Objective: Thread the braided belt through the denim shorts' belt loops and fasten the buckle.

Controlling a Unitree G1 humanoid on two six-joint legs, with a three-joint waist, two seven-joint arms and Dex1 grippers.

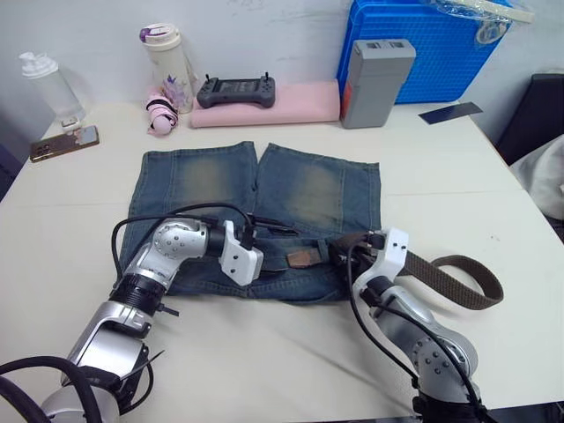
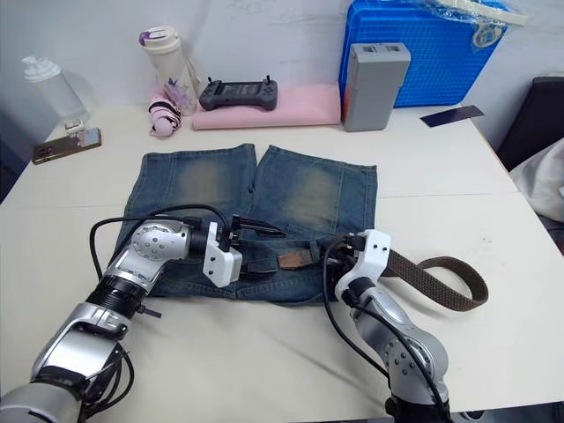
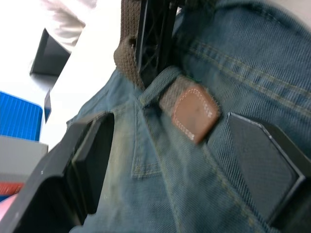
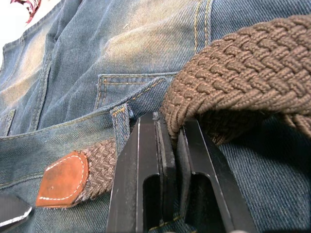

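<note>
The braided belt (image 1: 458,282) lies partly on the waistband of the denim shorts (image 1: 300,198), which are spread flat on the white table (image 1: 79,203) with the waistband nearest the robot. Its tan leather tip (image 4: 62,179) has come out just past one of the belt loops (image 4: 121,124) and rests on the denim near the middle of the waistband, while the rest of the strap trails off the shorts to the robot's right and curls back in a loose loop on the table. The right gripper (image 4: 172,131) is pinched on the belt just beside that loop, its black fingers (image 4: 146,165) close together with the weave squeezed between them. The left gripper (image 3: 160,145) hovers over the waistband with its fingers apart, one on either side of the tip and not touching it. By the look of it the threading has barely begun: one loop seems passed, the others are still to do, and the buckle, which I cannot make out, is not yet fastened.
</note>
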